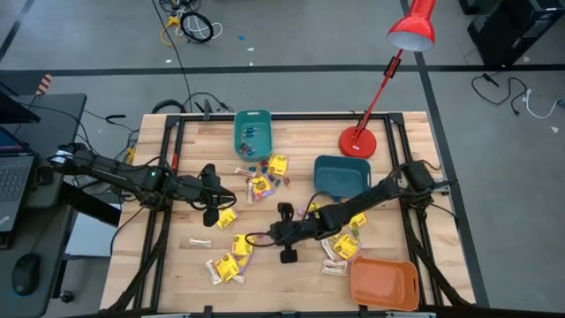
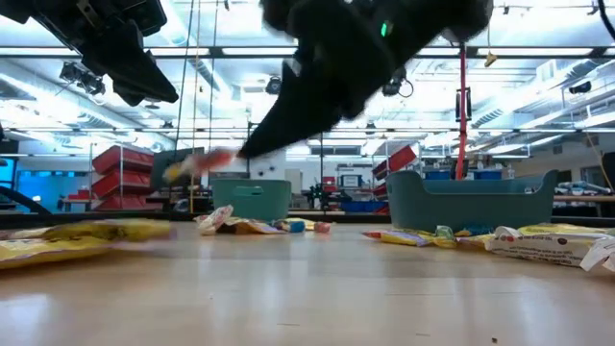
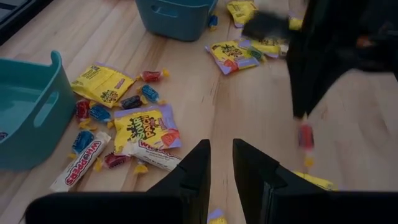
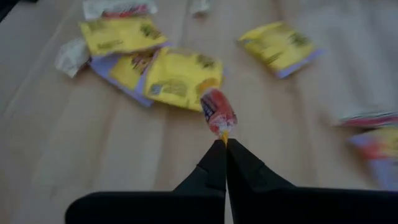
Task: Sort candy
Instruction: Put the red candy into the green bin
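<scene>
Candy lies scattered over the wooden table (image 1: 300,141): yellow packets (image 1: 231,262), small red and blue pieces (image 3: 93,113) and pale sticks (image 3: 79,167). My right gripper (image 4: 224,144) hangs above the table's middle (image 1: 252,238), shut on one red-wrapped candy (image 4: 216,112), which also shows in the left wrist view (image 3: 305,138). My left gripper (image 3: 222,163) hovers over the left middle of the table (image 1: 214,212), its fingers a narrow gap apart with nothing between them. My right gripper pinches the red candy's twisted wrapper end (image 4: 222,132) between its two fingertips. The fingers slant down toward the table's left. The candy hangs below the fingertips (image 3: 301,109), lifted clear of the table.
A light teal bin (image 1: 252,132) with a few pieces stands at the far middle, a darker teal bin (image 1: 340,175) right of it, an orange bin (image 1: 384,283) at the near right. A red desk lamp (image 1: 357,140) stands at the far right. Bare wood lies below the held candy.
</scene>
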Robot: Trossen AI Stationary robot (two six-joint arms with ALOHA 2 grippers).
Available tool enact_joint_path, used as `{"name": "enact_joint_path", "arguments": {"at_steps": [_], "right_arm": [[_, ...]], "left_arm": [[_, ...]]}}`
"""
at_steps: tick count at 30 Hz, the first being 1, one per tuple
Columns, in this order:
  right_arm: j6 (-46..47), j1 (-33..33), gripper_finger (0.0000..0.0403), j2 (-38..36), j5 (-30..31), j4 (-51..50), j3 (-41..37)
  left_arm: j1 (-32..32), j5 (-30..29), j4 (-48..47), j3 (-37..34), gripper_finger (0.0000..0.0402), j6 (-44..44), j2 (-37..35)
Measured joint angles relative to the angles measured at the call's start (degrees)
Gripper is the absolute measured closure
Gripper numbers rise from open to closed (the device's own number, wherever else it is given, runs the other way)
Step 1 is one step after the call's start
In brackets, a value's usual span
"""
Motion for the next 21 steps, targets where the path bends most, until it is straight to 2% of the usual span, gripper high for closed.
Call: {"name": "enact_joint_path", "arguments": {"at_steps": [6,11,17,21], "right_arm": [[-5.0,-3.1,0.0403,-8.3,4.7,-7.1,0.0],[-10.0,-9.8,0.0403,-13.4,6.3,-6.9,0.1],[-10.4,-22.0,0.0403,-14.7,-5.1,-6.8,0.1],[-13.0,-29.1,0.0403,-14.7,-9.0,-6.5,0.1]], "left_arm": [[0.0,0.0,0.1,0.0,0.0332,0.1,0.0],[0.0,-1.8,1.0,0.0,0.0332,1.4,0.0],[0.0,-6.4,2.1,0.0,0.0332,1.4,0.0],[0.0,-9.9,2.4,0.0,0.0332,1.3,0.0]]}}
